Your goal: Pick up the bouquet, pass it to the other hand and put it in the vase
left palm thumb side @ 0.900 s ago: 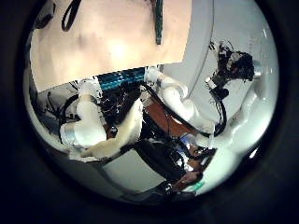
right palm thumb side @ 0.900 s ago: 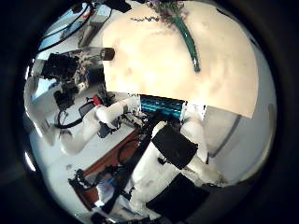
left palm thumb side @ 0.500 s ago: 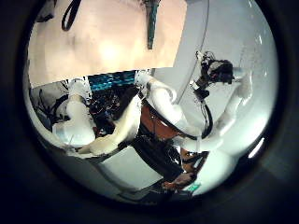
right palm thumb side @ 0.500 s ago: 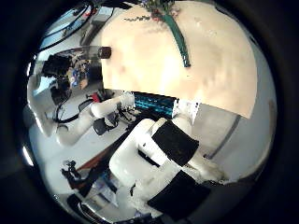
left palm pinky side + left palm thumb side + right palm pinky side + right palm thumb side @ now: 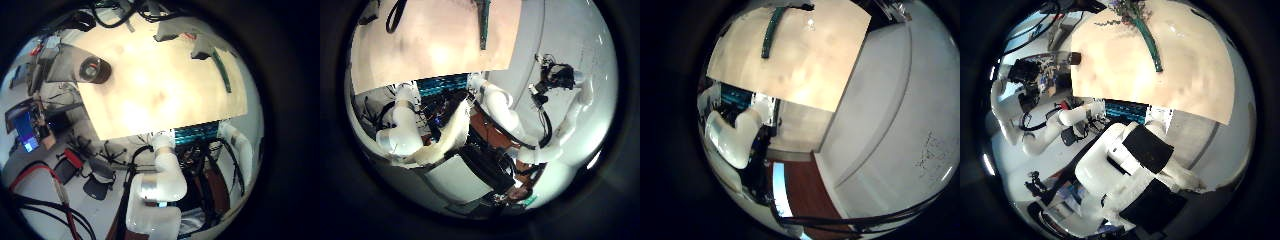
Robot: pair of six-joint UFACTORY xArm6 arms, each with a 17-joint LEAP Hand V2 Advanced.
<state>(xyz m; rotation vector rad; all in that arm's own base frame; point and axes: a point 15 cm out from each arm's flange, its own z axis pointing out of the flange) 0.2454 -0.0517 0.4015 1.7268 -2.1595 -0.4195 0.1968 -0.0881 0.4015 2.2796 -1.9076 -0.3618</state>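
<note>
Left hand: you cannot tell how its fingers are set, as neither of its palm views shows them plainly. It hangs well clear of the tabletop (image 5: 165,100) and nothing lies close to the palm.
Vase: what looks like the vase (image 5: 95,70) stands upright by a corner of the tabletop, mouth open to the top, well apart from the bouquet.
Bouquet, place: the bouquet (image 5: 1146,36) lies flat on the tabletop near an edge. Its flower end is at that edge and its stem runs in toward the middle. Neither hand touches it.
Bouquet, looks: one long, slim, slightly bowed stem bundle with a small tangled head of blooms. Finer detail is too small to tell.
Bouquet, handling: judged light, with a stem bundle that may flex and a soft head that would crush or shed. Take hold at mid-stem, across its length, and leave the lower stem free for the other hand and for the vase mouth.
Risk: a thin stem lying flat offers little to get under, so expect it to roll or slip.
Right hand: you cannot tell its finger state either. It too is well above the tabletop, over the bouquet's side.
</note>
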